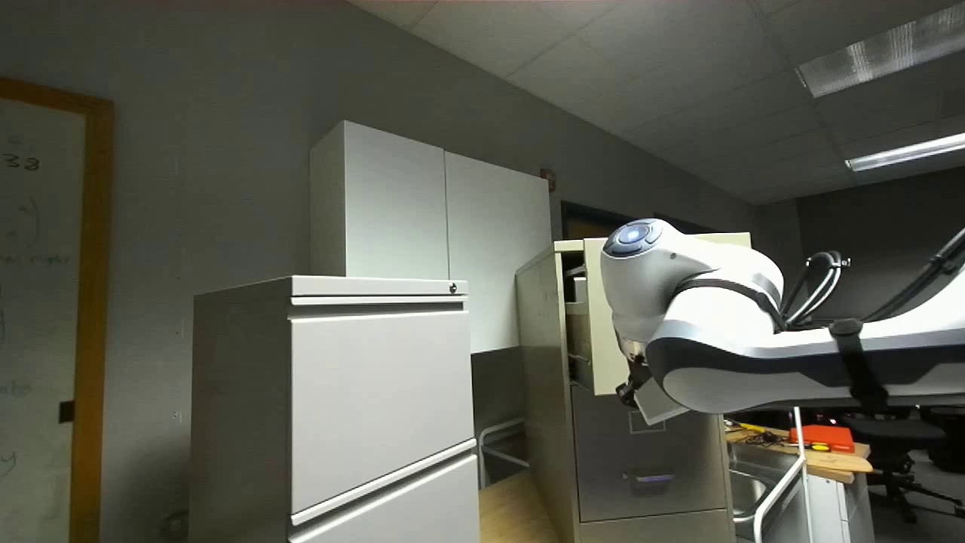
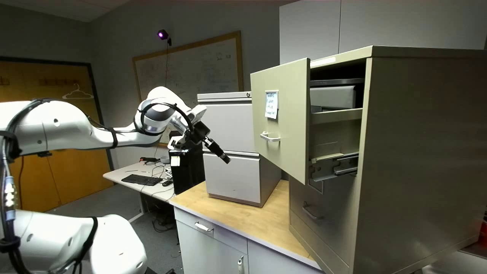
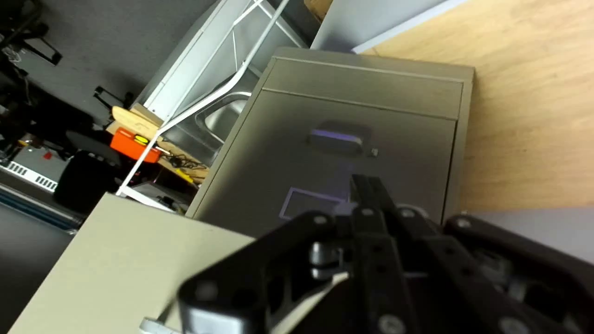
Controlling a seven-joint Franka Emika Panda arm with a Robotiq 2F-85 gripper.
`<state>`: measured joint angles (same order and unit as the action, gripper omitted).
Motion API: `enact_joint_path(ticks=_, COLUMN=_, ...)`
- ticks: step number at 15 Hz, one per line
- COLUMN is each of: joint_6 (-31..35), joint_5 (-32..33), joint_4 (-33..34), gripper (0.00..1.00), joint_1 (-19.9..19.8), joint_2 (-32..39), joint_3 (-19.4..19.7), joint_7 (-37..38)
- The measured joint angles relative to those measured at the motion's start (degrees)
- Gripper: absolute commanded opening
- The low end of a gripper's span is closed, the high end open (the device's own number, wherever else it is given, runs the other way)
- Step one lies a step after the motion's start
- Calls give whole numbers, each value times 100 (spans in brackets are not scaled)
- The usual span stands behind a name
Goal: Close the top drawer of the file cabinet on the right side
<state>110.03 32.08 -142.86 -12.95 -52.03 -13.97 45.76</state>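
- At the top of the narrow beige file cabinet (image 2: pixel 414 152), the top drawer (image 2: pixel 289 125) stands pulled out, its metal slide (image 2: pixel 335 169) exposed to my sight.
- The gripper (image 3: pixel 370 182) has its two fingers (image 3: pixel 362 191) pressed together, with nothing between them; it hangs in front of the drawer, near but apart, tips slanting downward.
- I judge the drawer rather heavy, because it is metal and a pale box-like thing (image 2: pixel 333 97) seems to lie inside; on its slide, however, it should roll with a moderate push.
- Its front (image 2: pixel 283 121) looks stiff and will hardly dent, but the painted surface seems smooth, so a slanting push could make the tips slip.
- No grasp is needed, in my opinion. The best place is flat metal just beside the handle (image 2: pixel 270 138), close to the middle, so that the drawer runs straight.
- The paper label (image 2: pixel 271 105) I would avoid; it looks like the one delicate part.
- The tips seem rather low, so they should perhaps rise before pushing, otherwise they may pass underneath.
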Motion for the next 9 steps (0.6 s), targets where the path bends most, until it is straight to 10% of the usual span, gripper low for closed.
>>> enact_joint_path(ticks=9, joint_6=464, joint_5=1867, joint_4=235, gripper=0, joint_1=-504, joint_2=356, joint_3=-561, joint_7=2552)
